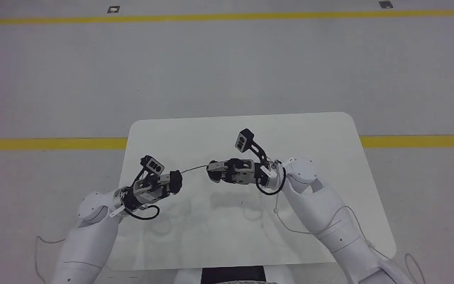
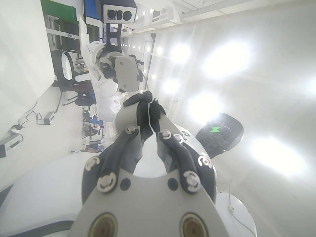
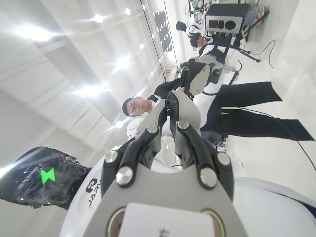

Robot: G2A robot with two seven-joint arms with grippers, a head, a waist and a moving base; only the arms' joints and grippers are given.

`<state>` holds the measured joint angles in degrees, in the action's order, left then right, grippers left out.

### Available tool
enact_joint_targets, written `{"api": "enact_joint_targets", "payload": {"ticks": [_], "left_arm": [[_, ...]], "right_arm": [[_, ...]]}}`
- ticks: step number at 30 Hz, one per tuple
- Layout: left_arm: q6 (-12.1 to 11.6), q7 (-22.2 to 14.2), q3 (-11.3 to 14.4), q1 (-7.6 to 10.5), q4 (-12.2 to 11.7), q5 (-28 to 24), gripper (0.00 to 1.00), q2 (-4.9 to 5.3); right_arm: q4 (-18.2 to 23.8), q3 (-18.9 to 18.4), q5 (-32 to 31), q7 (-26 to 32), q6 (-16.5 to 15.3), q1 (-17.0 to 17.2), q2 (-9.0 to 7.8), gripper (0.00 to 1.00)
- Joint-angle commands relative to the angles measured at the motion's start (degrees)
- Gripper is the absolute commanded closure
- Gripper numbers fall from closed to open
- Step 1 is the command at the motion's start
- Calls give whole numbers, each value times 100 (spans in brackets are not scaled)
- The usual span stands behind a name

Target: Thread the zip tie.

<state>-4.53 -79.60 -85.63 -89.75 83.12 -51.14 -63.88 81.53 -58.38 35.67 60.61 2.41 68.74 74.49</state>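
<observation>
Above the left part of the white table [image 1: 319, 142], the left gripper [image 1: 172, 181] points toward the right arm. Its black-covered fingers [image 2: 142, 117] are pressed together on one end of the zip tie [image 1: 191, 170], seen in the left wrist view as a thin pale strip [image 2: 149, 115] between them. The tie hangs in the air above the table. Its long axis runs left to right in a shallow arc, rising slightly toward the far side. The right gripper [image 1: 212, 170] faces the left one. Its fingers [image 3: 174, 109] are closed to a narrow gap where the tie's other end meets them.
</observation>
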Motion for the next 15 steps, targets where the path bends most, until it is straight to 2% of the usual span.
{"api": "enact_joint_targets", "payload": {"ticks": [1, 6, 12, 15], "left_arm": [[3, 87, 14, 5, 17, 5, 0, -3], [-186, 393, 77, 26, 81, -11, 0, -10], [-233, 303, 186, 182, 26, 53, 0, 3], [-272, 305, 185, 197, 22, 104, 0, 6]], "right_arm": [[18, -38, -27, -139, 2, 30, -11, 100], [73, -44, -80, -186, 53, 58, -33, 100], [34, 84, -5, 75, 209, 15, -36, 100], [25, 94, -6, 89, 227, 7, -36, 100]]}}
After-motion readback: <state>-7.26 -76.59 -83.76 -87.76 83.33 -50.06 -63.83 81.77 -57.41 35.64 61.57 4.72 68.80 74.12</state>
